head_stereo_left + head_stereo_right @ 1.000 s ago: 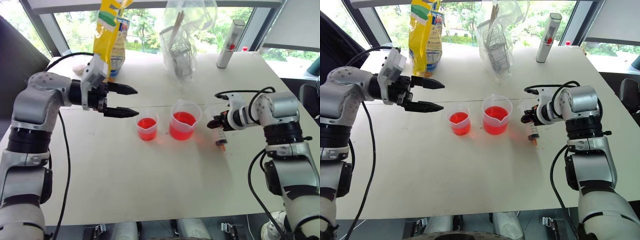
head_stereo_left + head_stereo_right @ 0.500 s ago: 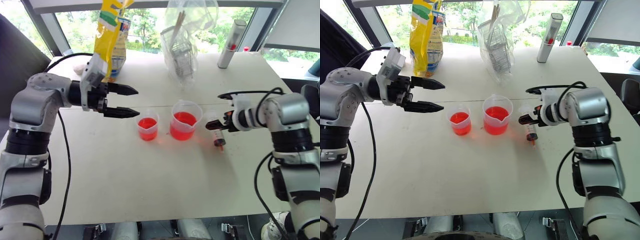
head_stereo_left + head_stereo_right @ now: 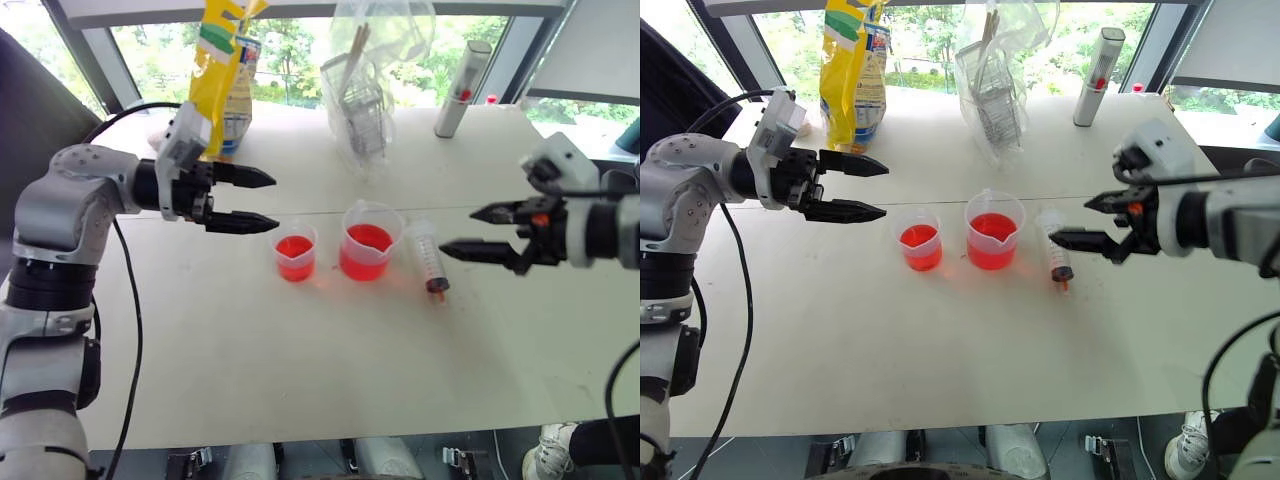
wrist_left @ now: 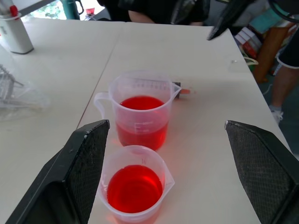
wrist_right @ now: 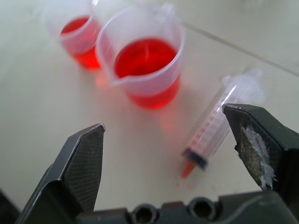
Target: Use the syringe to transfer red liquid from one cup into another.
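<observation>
The syringe [image 3: 430, 258] lies flat on the white table [image 3: 300, 360], just right of the larger spouted cup [image 3: 370, 240], with its reddish-orange tip [image 5: 188, 168] toward the table's near edge. Red liquid [image 5: 145, 57] fills the lower part of that cup and of the smaller cup [image 3: 295, 250] to its left. My right gripper [image 3: 460, 230] hovers open above and right of the syringe, touching nothing. My left gripper [image 3: 272, 203] hangs open in the air up and left of the smaller cup, pointing right, and holds nothing.
A yellow bag [image 3: 222, 70], a clear plastic bag of utensils [image 3: 365, 90] and a grey-white cylinder with a red dot [image 3: 460, 88] stand at the far side of the table. A person [image 4: 280, 46] stands past the table's right end.
My right gripper has let go of the syringe, opened, and pulled up and back to the right. The syringe now lies on the table. The left gripper has stayed put.
</observation>
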Controlling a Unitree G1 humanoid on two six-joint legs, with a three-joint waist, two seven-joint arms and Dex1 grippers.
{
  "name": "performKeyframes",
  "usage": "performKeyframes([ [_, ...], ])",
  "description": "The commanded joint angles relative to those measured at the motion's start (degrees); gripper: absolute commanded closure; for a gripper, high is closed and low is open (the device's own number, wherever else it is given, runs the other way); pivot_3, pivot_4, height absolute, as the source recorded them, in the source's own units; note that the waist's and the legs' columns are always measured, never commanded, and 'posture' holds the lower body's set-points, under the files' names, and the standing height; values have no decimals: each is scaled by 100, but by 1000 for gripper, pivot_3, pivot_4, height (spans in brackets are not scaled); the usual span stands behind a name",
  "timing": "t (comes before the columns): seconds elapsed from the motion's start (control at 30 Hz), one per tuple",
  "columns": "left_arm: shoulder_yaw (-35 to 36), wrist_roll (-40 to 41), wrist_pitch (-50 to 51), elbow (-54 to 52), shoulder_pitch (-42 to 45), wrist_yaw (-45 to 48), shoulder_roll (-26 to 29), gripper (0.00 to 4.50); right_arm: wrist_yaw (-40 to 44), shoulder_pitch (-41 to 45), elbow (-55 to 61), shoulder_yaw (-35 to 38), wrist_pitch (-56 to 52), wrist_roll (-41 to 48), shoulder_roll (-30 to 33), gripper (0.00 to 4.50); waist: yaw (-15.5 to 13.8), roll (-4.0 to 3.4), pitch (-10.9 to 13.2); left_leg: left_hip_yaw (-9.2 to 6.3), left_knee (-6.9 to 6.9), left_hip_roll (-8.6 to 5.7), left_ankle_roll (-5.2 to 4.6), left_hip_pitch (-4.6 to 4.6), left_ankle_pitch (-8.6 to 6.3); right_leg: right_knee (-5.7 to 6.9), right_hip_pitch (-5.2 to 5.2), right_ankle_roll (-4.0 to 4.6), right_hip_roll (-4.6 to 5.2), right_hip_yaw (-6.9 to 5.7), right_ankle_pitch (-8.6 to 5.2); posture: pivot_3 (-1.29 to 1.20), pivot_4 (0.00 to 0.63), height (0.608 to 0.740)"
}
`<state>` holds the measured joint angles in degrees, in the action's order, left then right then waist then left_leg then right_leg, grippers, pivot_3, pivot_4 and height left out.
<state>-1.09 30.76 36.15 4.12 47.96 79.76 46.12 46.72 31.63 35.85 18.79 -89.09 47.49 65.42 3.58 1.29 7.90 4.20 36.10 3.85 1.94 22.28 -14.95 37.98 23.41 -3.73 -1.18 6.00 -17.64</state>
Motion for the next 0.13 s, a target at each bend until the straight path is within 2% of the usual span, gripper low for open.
performKeyframes([
  [0.03,176,91,-7,-147,19,-37,66,405,371,-569,468,651,385,256,194,85,-14,2,0,0,3,-1,0,0,0,0,-2,-1,2,0,0,0,150,739],
  [0.13,184,91,-16,-153,-3,-39,71,405,457,-953,601,891,624,319,245,85,-10,3,0,3,10,-2,0,-5,0,0,-5,-2,4,1,1,0,150,739],
])
